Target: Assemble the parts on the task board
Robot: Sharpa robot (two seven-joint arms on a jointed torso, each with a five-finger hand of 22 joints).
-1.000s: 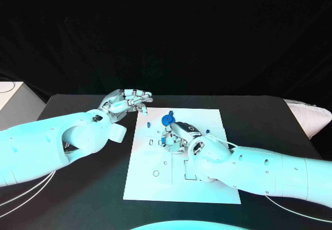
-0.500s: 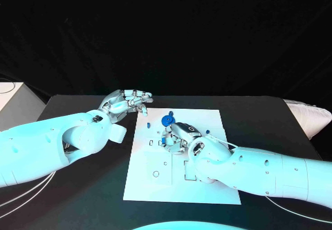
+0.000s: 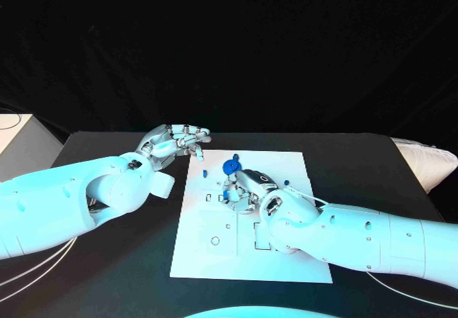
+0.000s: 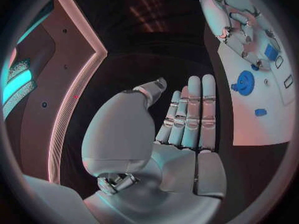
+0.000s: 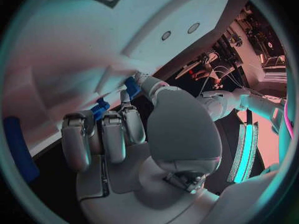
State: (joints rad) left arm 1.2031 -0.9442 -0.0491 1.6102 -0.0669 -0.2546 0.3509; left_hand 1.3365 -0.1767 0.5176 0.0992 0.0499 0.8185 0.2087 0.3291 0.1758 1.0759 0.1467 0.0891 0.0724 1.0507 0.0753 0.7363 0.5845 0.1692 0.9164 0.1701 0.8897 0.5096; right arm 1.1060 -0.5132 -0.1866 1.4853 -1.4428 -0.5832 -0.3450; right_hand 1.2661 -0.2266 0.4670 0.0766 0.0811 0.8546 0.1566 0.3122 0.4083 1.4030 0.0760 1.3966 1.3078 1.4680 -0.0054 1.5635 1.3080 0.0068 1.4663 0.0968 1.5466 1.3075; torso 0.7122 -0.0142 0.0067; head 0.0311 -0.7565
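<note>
Blue part (image 3: pixel 222 196) mostly hidden under my right hand (image 3: pixel 250 191), fingers (image 5: pixel 113 134) curled on it over the task board (image 3: pixel 286 258). Left hand (image 3: pixel 172 142) empty, fingers apart.

I can read no text, label, brand, number or sign anywhere; the task board (image 3: pixel 286 255) carries only small marks I cannot make out.
</note>
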